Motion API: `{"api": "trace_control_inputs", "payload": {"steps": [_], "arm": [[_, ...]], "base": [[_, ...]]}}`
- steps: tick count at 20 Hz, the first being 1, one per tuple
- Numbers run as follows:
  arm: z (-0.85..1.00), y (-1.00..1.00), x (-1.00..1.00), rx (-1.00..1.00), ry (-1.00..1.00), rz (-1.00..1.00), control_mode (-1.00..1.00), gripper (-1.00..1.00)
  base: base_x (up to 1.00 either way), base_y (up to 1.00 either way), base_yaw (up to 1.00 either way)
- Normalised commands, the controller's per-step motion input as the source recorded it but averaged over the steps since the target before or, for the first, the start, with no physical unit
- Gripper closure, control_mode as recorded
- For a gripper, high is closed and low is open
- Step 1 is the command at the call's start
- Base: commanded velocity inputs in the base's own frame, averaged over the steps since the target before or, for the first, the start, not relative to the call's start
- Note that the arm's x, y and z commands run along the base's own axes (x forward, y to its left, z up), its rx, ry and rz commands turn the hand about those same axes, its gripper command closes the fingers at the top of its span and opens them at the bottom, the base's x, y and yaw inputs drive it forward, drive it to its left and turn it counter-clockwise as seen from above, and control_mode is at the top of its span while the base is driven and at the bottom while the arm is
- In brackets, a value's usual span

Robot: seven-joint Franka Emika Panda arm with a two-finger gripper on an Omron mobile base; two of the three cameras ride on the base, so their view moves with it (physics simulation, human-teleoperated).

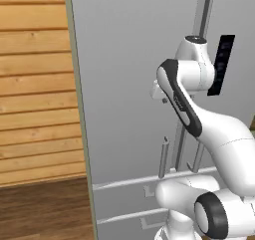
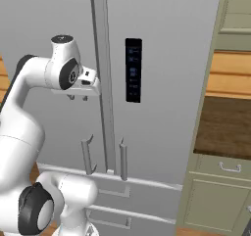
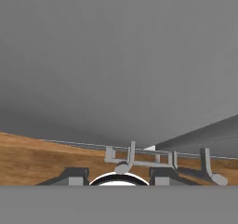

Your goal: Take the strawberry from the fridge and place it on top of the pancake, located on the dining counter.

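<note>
Grey fridge (image 2: 162, 44) doors stand closed just ahead of the gripper (image 2: 78, 97), which points downward near the left door's handle (image 2: 103, 78); its finger spacing is unclear.

The arm is folded, elbow raised, wrist level with the hand pointing downward. The gripper (image 2: 78, 97) hangs with its fingertips (image 3: 76, 175) somewhat apart, holding nothing.

A home kitchen — rendered, not real. A tall light-grey fridge (image 2: 162, 83) fills the middle, its doors shut, with slim vertical bar handles (image 2: 100, 73), a dark control panel (image 2: 133, 70) and two drawers below. Beside it stand pale green cabinets (image 2: 215, 200) with a dark wooden countertop (image 2: 225, 127) — and wood-plank wall (image 1: 35, 84) and wood floor (image 1: 45, 211) on the other side.
</note>
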Motion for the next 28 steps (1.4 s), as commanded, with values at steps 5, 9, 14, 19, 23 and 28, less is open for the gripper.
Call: {"api": "trace_control_inputs", "payload": {"steps": [5, 9, 14, 19, 23, 28], "arm": [[0.00, -0.07, -0.13, 0.00, 0.00, -0.01, 1.00, -1.00], [0.00, 0.00, 0.00, 0.00, 0.00, 0.00, 1.00, -1.00], [0.00, 0.00, 0.00, 0.00, 0.00, 0.00, 1.00, -1.00], [0.00, 0.00, 0.00, 0.00, 0.00, 0.00, 1.00, -1.00], [0.00, 0.00, 0.00, 0.00, 0.00, 0.00, 1.00, -1.00], [0.00, 0.00, 0.00, 0.00, 0.00, 0.00, 1.00, -1.00]], "base": [[-0.07, -0.05, -0.01], [-0.50, -0.29, -0.10], [-0.42, -0.45, -0.07], [0.00, -0.34, 0.00], [-0.27, -0.07, -0.02], [-0.67, 0.00, -0.05]]}}
